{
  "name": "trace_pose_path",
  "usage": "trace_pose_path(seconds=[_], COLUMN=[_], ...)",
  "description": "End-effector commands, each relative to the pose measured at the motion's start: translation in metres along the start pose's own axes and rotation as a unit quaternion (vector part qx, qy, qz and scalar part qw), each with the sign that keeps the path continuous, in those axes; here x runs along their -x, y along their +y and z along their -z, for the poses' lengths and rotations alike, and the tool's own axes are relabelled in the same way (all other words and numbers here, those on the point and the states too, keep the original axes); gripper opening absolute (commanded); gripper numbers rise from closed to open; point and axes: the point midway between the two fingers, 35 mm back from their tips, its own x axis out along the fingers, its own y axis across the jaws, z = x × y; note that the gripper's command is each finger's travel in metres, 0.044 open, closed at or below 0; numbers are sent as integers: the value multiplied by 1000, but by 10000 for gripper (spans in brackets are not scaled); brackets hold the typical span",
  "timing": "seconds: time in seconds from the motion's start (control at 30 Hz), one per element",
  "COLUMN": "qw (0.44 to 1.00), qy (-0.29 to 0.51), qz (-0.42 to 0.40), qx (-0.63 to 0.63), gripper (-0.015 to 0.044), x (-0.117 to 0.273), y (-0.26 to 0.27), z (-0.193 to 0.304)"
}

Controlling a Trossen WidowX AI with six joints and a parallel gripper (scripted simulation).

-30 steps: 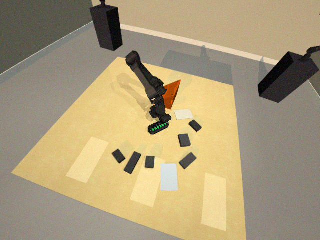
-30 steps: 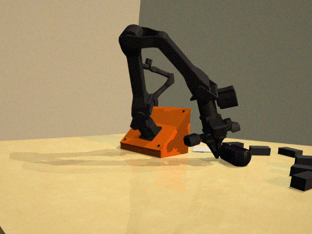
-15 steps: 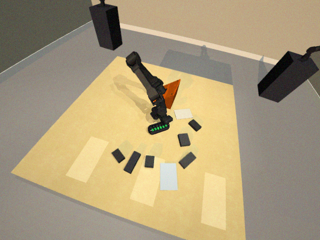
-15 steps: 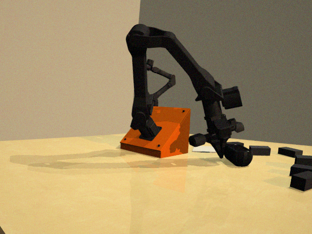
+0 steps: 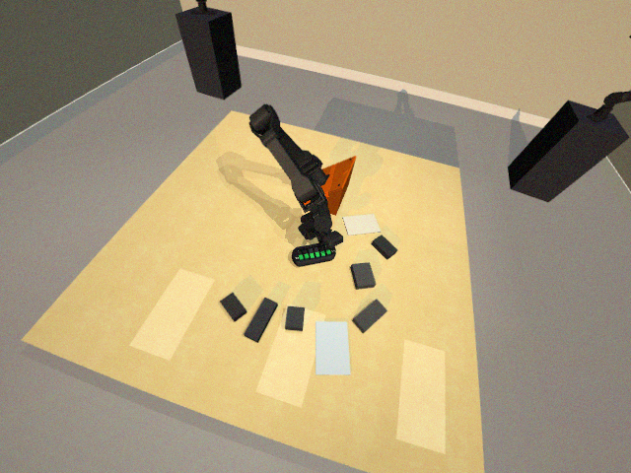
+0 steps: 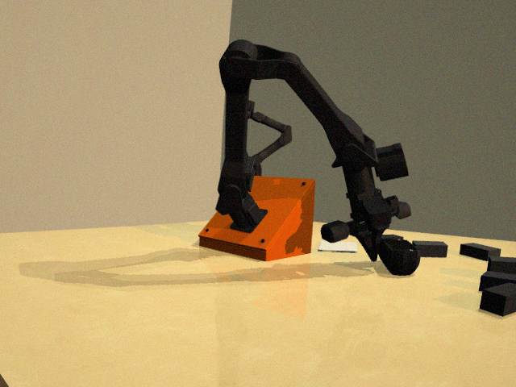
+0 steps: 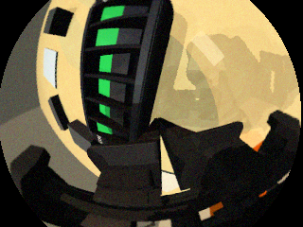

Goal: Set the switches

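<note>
The dark grey controller unit [image 5: 313, 259] [image 6: 401, 259] [image 7: 155, 52] lies on the bench with its row of six switches facing up. A green half shows on each switch in the wrist view; which ends are pressed down I cannot tell for certain. The label on the underside is hidden. My gripper [image 6: 375, 259] [image 7: 158, 121] is shut and empty. Its tips are low over the bench, right beside the unit's long side facing the robot base. Whether they touch the unit is unclear. In the top view the tips are hidden behind the hand.
Several dark blocks, including one [image 5: 363, 275], one [image 5: 294, 317] and one [image 5: 233, 306], lie in an arc beyond the unit. A white card [image 5: 361, 224] [image 6: 338, 247] lies near the orange arm base [image 5: 340, 185] [image 6: 291, 225]. A pale blue card [image 5: 332, 348] lies beyond the blocks.
</note>
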Motion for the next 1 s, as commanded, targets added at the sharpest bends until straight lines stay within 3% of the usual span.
trace_pose_path(seconds=[0.0,0.67,0.97], qw=[1000,1000,1000], qy=[-2,-2,0], qz=[-5,-5,-4], qx=[-5,-5,-3], gripper=[0,0,0], x=[-2,-7,61], y=[8,28,-27], z=[-3,-11,0])
